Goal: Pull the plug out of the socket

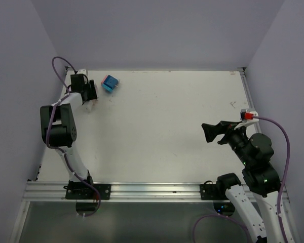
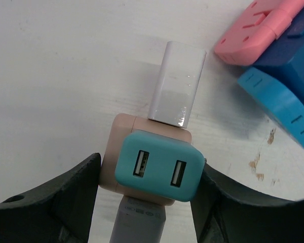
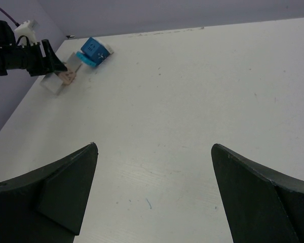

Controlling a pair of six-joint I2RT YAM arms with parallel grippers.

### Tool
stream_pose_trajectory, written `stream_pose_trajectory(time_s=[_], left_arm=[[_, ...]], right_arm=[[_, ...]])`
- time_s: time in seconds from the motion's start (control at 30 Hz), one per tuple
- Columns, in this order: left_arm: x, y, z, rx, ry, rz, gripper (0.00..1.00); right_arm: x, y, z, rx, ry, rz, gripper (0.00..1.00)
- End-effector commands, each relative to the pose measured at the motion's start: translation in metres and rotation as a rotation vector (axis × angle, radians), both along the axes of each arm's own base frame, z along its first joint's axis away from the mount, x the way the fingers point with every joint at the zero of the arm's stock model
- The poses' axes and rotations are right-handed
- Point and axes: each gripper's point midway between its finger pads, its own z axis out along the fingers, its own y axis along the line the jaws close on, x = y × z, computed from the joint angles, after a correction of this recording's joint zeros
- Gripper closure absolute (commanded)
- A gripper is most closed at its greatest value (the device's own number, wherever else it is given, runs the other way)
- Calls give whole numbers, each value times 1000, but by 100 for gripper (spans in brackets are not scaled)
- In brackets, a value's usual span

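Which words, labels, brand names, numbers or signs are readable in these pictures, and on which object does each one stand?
No text can be read in any view.
On the lower white plug: a faint grey printed line, too small and blurred to read.
On the upper white plug: faint marks only, not readable.
On the teal socket: two USB ports, no lettering visible.
On the blue and pink block: only slots, no writing.

Right pincer [image 3: 154, 147] – two dark fingers [image 3: 66, 192] at the lower edge, spread wide, nothing between them.
White counter [image 3: 192, 91] – scuffed, purple wall behind.
Far left corner: left pincer [image 3: 54, 66], black, at a beige socket block [image 3: 67, 77] with a white plug [image 3: 51, 85]; grip unclear.
Just beside: blue cube [image 3: 93, 50].
Purple cable [image 3: 2, 12] above.
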Motion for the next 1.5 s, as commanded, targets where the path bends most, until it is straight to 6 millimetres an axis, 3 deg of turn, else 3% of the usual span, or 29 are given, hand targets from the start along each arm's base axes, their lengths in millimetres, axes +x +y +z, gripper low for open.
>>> stream_pose_trajectory(time_s=[0.0, 0.17, 0.2, 0.27, 0.3, 0.4, 0.5, 0.57, 0.6, 0.8, 0.97, 1.17, 1.27, 1.3, 1.37, 1.43, 1.47], left_arm=[[-20, -8, 24, -42, -44, 35, 65], [-56, -28, 13, -80, 33, 68, 67], [-60, -39, 20, -88, 28, 54, 68], [-77, -51, 12, -99, 66, 70, 68], [-82, -65, 19, -101, 59, 57, 68], [-109, -104, 8, -164, 119, 59, 69], [-137, -139, -6, -253, 170, 59, 75], [-154, -152, -14, -258, 198, 109, 76], [-163, -175, -14, -261, 207, 74, 75], [-200, -248, -21, -327, 245, 97, 74], [-210, -300, -12, -291, 245, 58, 68], [-229, -358, -18, -278, 281, -13, 54], [-236, -376, -19, -307, 293, -38, 47], [-236, -379, -18, -312, 291, -43, 38], [-239, -388, -15, -322, 294, -62, 36], [-239, -393, -11, -332, 290, -69, 24], [-240, -396, -9, -336, 290, -79, 22]], right_arm=[[-8, 5, 15, 23, -43, 35, 1], [-13, 4, 16, 20, -51, 43, 1], [-15, 5, 14, 19, -45, 46, 1], [-17, 4, 14, 22, -51, 47, 1], [-18, 5, 13, 20, -49, 54, 1], [-22, 5, 12, 22, -54, 57, 1], [-25, 4, 8, 21, -48, 60, 1], [-25, 6, 4, 23, -41, 65, 1], [-26, 6, 4, 25, -41, 67, 1], [-29, 6, -4, 22, -26, 73, 1], [-31, 6, -12, 16, -11, 78, 1], [-35, 4, -19, -2, 5, 79, 1], [-37, 4, -22, -3, 12, 79, 1], [-37, 4, -21, 0, 14, 79, 1], [-38, 6, -22, 5, 17, 87, 1], [-37, 7, -23, 10, 21, 93, 1], [-37, 8, -23, 9, 24, 96, 1]])
